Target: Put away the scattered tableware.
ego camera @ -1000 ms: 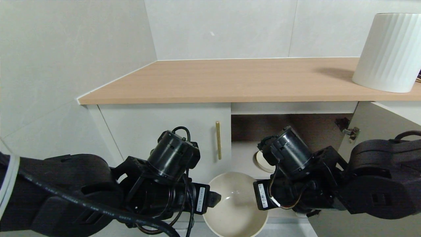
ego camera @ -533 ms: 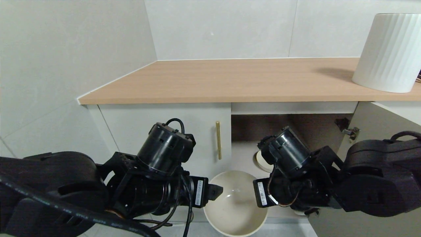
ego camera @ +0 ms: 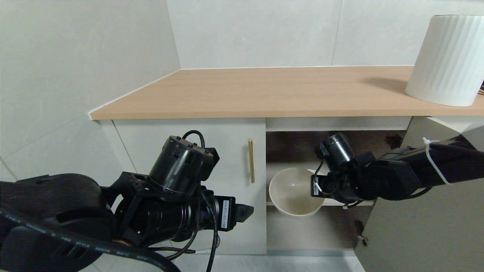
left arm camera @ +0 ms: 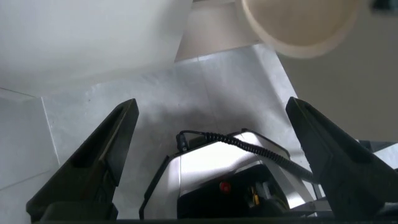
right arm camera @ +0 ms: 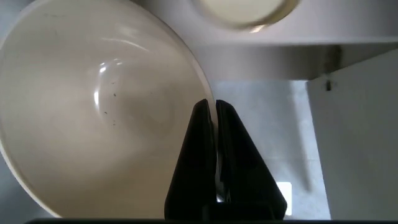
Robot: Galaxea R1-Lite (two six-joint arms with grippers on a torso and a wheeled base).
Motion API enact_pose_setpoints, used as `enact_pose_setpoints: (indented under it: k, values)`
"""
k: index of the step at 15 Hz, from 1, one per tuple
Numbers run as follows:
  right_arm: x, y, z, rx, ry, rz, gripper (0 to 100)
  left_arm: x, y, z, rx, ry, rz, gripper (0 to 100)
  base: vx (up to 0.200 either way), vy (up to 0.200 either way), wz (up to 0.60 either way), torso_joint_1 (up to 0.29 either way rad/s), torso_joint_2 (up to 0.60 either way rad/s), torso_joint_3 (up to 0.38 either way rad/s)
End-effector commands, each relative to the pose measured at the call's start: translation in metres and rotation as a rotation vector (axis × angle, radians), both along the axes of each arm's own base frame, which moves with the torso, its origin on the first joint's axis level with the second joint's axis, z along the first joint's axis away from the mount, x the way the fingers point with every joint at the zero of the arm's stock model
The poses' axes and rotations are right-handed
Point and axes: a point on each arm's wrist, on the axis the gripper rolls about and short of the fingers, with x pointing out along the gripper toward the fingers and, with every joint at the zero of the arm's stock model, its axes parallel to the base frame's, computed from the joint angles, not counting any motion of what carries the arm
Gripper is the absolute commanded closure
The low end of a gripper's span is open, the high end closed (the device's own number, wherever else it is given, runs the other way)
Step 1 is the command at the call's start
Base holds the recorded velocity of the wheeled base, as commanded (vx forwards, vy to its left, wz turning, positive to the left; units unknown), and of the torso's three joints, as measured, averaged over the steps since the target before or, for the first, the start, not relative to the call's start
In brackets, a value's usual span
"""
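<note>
Holding left gripper [left arm camera: 212, 106] fingers spread wide, empty, near closed white door [ego camera: 189, 151]. Pinching rim of smooth round cream bowl [ego camera: 295, 192] with right gripper [right arm camera: 214, 109] at open cabinet shelf [ego camera: 348, 202] edge. Showing beyond: wood-grain counter [ego camera: 264, 90], ribbed white cylinder [ego camera: 446, 60] far right, pale tiled wall [ego camera: 249, 30].

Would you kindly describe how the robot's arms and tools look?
Both arms are matte black, with bulky rounded links and cylindrical wrist housings. White barcode labels sit near each wrist. Black cables loop over the left arm; a white tie rings the right arm. The left tool and right tool have black wedge fingers.
</note>
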Motion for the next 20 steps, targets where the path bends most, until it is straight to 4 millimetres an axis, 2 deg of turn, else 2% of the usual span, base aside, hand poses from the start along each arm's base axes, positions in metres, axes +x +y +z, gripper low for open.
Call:
enact_pose_setpoints:
  k: [1,4,10,12,16,20]
  values:
    - [0.034,-0.011,-0.029,0.016,-0.02,-0.083,100,0.0,0.0,0.0,-0.001,-0.002,0.001,0,0.0,0.0,0.0,0.0,0.0,0.0]
    - [0.059,-0.025,-0.039,0.083,-0.116,-0.151,100,0.001,0.001,0.0,0.0,0.0,0.004,0,0.0,0.0,0.0,0.0,0.0,0.0]
    - [0.094,-0.048,-0.062,0.121,-0.141,-0.265,100,0.001,0.001,0.0,-0.001,-0.002,0.005,0,0.0,0.0,0.0,0.0,0.0,0.0]
    - [0.1,-0.053,-0.073,0.113,-0.127,-0.282,100,0.001,0.001,0.0,-0.001,-0.002,0.005,0,0.0,0.0,0.0,0.0,0.0,0.0]
    - [0.112,-0.066,-0.079,0.108,-0.136,-0.332,100,0.001,0.001,0.0,0.0,0.0,0.005,0,0.0,0.0,0.0,0.0,0.0,0.0]
    - [0.115,-0.067,-0.083,0.093,-0.135,-0.347,100,0.001,0.001,0.0,0.001,0.001,0.005,0,0.0,0.0,0.0,0.0,0.0,0.0]
